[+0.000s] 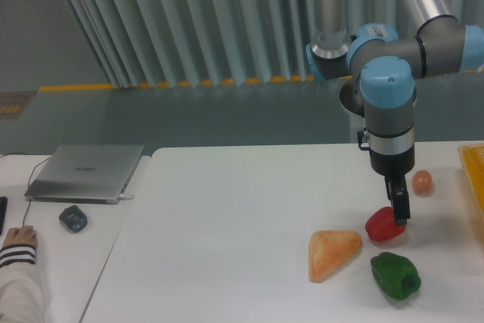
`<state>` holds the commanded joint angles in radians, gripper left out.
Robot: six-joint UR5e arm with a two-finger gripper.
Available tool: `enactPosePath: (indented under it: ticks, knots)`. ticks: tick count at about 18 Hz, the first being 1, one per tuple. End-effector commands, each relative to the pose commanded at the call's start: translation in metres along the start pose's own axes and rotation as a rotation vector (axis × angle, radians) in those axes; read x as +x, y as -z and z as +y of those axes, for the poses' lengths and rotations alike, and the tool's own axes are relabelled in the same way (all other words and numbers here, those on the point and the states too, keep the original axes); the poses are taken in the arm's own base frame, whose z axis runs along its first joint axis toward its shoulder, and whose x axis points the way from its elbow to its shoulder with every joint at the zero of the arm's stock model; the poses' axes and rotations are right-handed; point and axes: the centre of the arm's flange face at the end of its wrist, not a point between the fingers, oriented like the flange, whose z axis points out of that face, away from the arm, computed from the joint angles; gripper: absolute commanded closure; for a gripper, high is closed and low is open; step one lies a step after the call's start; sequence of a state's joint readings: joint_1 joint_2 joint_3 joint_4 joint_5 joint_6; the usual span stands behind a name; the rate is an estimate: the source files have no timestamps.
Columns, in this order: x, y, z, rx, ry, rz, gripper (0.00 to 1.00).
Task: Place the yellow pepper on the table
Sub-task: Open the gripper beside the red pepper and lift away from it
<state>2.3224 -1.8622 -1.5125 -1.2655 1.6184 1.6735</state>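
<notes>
Gripper [398, 213] touching glossy red pepper [383, 225] (rounded) on smooth table [227, 225].

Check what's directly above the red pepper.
The tool hangs over the red pepper, its tip overlapping the pepper's right top. Contact and jaw state can't be read; that part of the pepper is covered.

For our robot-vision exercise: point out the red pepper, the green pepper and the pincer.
red pepper [381, 225], fixed camera, on its left shoulder.
green pepper [395, 275], fixed camera, on its middle.
pincer [398, 209], fixed camera, on its dark fingers.
</notes>
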Motion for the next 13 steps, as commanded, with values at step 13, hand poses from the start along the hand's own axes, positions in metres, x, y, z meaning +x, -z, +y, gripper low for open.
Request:
enactPosePath:
  ticks: [13]
  knots:
    - [0.018, -0.019, 0.027, 0.033, 0.066, -0.023, 0.00]
